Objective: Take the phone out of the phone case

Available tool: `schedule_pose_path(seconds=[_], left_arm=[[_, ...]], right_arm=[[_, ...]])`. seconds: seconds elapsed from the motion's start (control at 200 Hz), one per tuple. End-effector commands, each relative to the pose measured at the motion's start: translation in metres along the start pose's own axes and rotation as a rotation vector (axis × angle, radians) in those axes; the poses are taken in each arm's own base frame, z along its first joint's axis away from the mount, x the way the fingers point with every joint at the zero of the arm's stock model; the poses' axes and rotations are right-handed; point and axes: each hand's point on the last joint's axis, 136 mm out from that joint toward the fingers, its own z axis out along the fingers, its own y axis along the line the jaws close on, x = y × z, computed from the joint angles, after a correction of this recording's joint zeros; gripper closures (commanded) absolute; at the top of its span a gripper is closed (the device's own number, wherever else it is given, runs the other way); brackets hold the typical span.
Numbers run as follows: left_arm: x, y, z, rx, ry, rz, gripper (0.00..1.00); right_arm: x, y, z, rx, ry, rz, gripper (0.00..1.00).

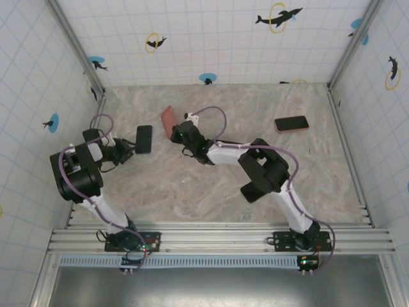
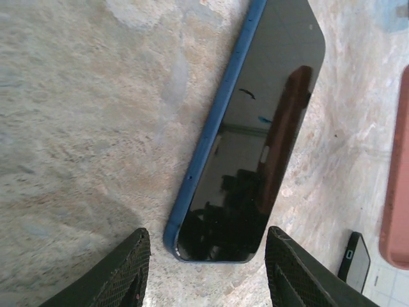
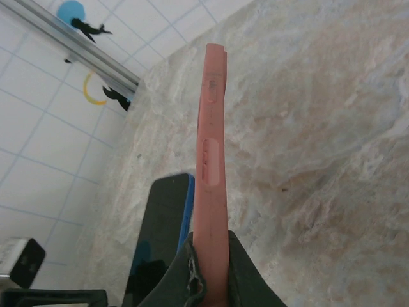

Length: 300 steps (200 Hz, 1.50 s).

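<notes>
Left claw [image 2: 208,233] is half open and holds nothing. One finger sits on each side of the near end of the phone [image 2: 255,141], not touching it. That phone lies flat, out of its case, long side pointing away from the arms, with bare table [image 1: 192,192] on its left. Just right, the right claw [image 3: 211,243] pinches the pink case [image 3: 211,141] by its thin edge. Far right lies another phone [image 1: 291,123].

Marble tbl [image 1: 192,192], tiled walls [image 1: 211,38] w/ dolphin stickers [image 1: 278,16], alu rail [image 1: 211,238] near edge
</notes>
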Motion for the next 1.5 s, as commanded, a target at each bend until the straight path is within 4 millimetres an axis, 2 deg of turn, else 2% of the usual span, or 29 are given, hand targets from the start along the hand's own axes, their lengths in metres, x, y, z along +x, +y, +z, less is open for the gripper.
schedule_pose_path(seconds=[0.0,0.21,0.591,0.846,1.061,1.201,1.376,1.496], left_arm=[[0.028,0.047,-0.005,-0.220,0.074,-0.077,0.49],[0.023,0.030,-0.015,-0.181,0.046,-0.080,0.47],[0.021,0.000,-0.030,-0.101,0.030,-0.076,0.45],[0.025,-0.001,-0.029,-0.088,0.041,-0.080,0.43],[0.029,0.000,-0.027,-0.083,0.053,-0.077,0.42],[0.030,-0.002,-0.028,-0.072,0.054,-0.070,0.41],[0.030,-0.008,-0.031,-0.068,0.043,-0.030,0.41],[0.027,-0.018,-0.037,-0.069,0.018,0.022,0.40]], right_arm=[[0.017,-0.011,0.009,0.086,-0.004,0.022,0.95],[0.035,-0.012,0.022,0.096,-0.013,0.082,0.93],[0.059,-0.003,0.028,0.055,0.024,0.124,0.74],[0.066,0.009,0.017,0.007,0.069,0.044,0.73],[0.082,0.001,0.004,0.020,0.121,-0.015,0.74],[0.080,-0.006,0.002,0.046,0.128,-0.044,0.74],[0.061,-0.002,-0.001,0.041,0.107,-0.095,0.70],[0.046,0.006,-0.009,0.015,0.119,-0.152,0.64]])
